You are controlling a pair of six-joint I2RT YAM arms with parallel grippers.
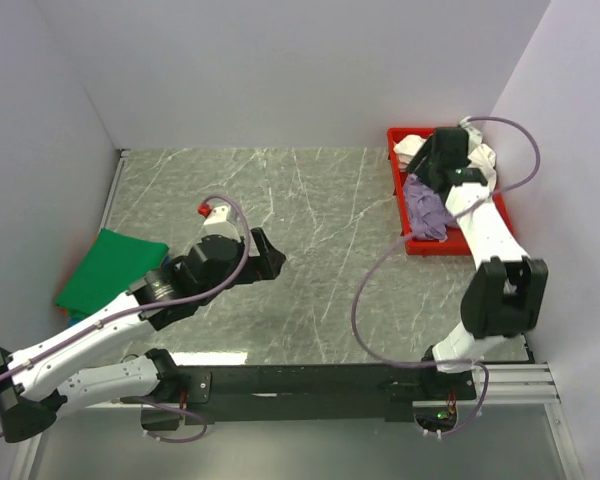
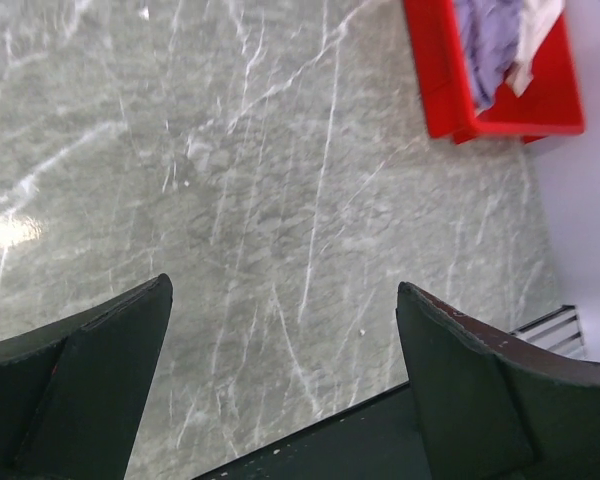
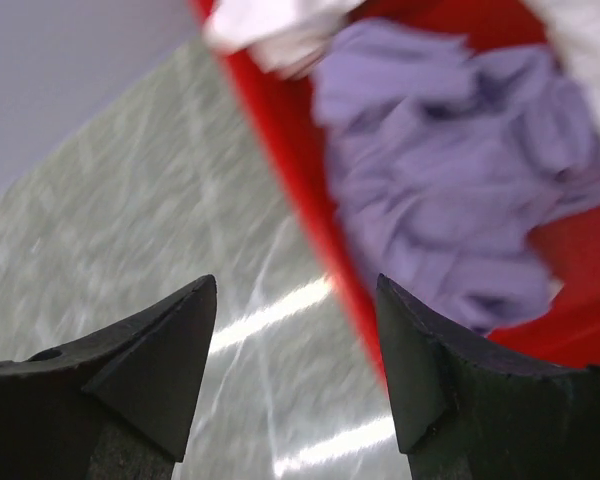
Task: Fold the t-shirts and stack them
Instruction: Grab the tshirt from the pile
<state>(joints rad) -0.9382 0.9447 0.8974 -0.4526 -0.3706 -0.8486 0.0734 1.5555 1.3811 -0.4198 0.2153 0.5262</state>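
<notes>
Lavender shirt (image 3: 450,170) is the worry: crumpled in the tray (image 1: 420,246) at the table's (image 1: 320,200) far right, it may snag on the red wall, or a deep pinch may drag the white shirt (image 1: 412,146) out too. A finger catching the rim could shift the tray. Right claw (image 3: 295,290), jaws apart and empty, hangs over the tray; the lavender shirt lies just below, off toward one finger. Left claw (image 2: 282,288), also apart, hovers mid-table, with the green shirt (image 1: 110,268) near left.

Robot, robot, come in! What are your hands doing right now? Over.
Left gripper open, empty, over table. Right gripper open at red tray rim, lavender shirt not yet grabbed. Green shirt flat at table's left. Nothing in the way.
</notes>
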